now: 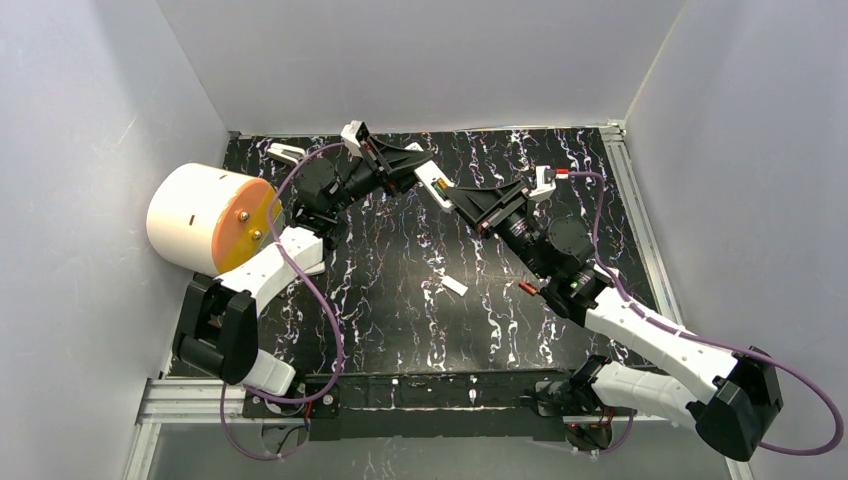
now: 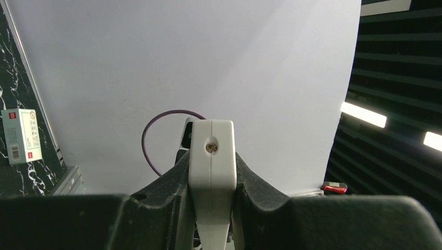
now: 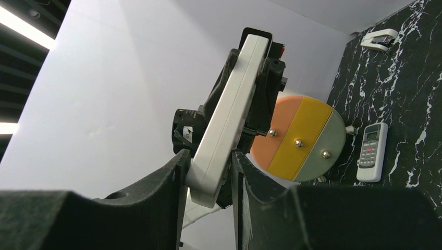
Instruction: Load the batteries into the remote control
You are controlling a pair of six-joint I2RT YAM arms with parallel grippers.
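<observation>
Jaws of left gripper [image 2: 211, 174] and right gripper [image 3: 209, 169] clamped on opposite ends of one white remote control [image 3: 229, 104]. Held clear of table [image 1: 390, 310]. Battery [image 1: 527, 289] loose beside right arm.

Bright, even light; sharp focus

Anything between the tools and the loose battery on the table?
No object lies between them. But the left tool and the right tool are both shut on the white remote, held off the table. The battery lies right beside the right arm, by its wrist.
</observation>
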